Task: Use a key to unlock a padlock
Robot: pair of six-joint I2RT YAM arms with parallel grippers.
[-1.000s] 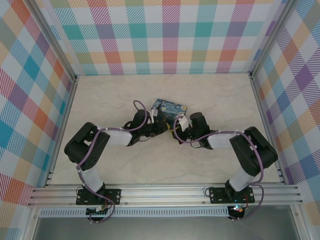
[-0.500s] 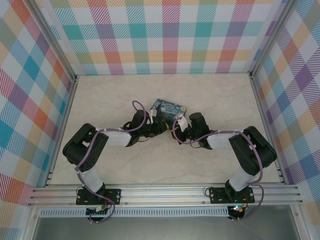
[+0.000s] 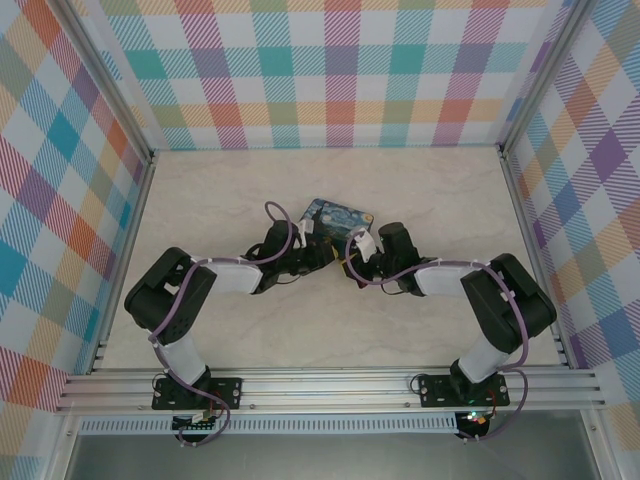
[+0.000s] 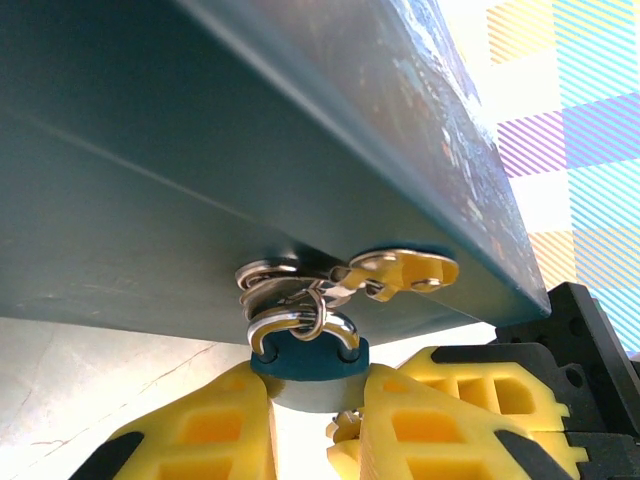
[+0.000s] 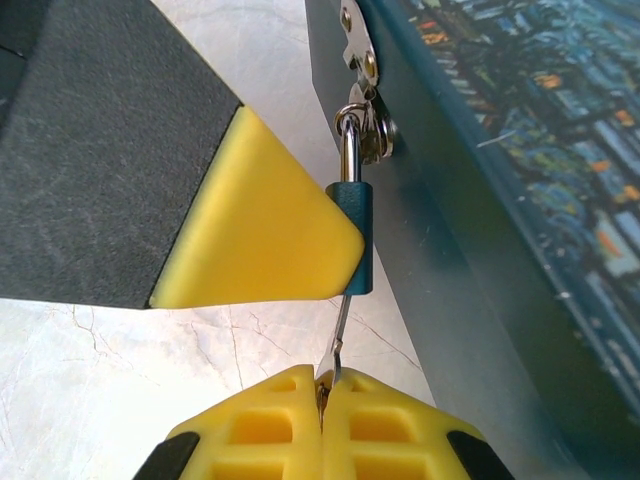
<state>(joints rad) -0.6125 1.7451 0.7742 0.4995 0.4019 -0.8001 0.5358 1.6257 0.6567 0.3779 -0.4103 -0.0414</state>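
Blue-bodied padlock point(image 5: 352, 235), hung from the hasp point(image 5: 357, 45) of the tin point(image 5: 500, 150), sits clamped in the left gripper point(image 4: 312, 398), while the right gripper point(image 5: 322, 392), pinching the key point(image 5: 338, 335), holds its tip at the keyway just ahead, barely shifted over the last second, so the unlocking turn appears pending.

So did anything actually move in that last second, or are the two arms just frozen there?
Almost nothing: seen from above, both arms shifted a hair at most, with no visible grab or release. Both hands stayed at the near edge of the tin. Right now the left hand grips the padlock and the right hand pinches the key below it.
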